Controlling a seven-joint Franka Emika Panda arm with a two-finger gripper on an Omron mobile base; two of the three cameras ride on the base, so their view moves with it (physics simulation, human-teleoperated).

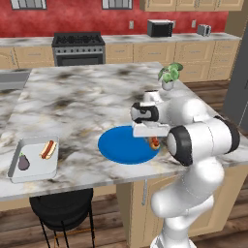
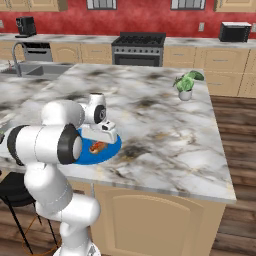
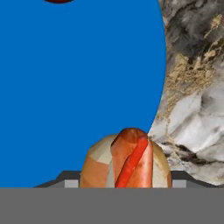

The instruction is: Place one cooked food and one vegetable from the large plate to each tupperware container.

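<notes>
Down at the right edge of the large plate [image 1: 121, 145], your gripper [image 3: 124, 186] sits low with its jaws closed on a hot dog [image 3: 127, 164]; the hand view shows the bun and sausage wedged between the two dark fingertips [image 3: 70, 183], just inside the plate's rim where blue meets marble. From the base views you can see the same hot dog [image 2: 96, 146] tucked under the hand, resting on or barely above the plate.

Farther out, at the top of the hand view, a dark red scrap [image 3: 59, 1] of another item peeks in on the plate; you cannot tell what it is.

Well to the left on the counter [image 1: 87, 97], the light grey tupperware container [image 1: 14, 167] already holds a hot dog [image 1: 48, 149] and an eggplant [image 1: 23, 162], so that one looks finished. Judging from this, you are about halfway: this hot dog and one vegetable still need to reach the second container.
</notes>
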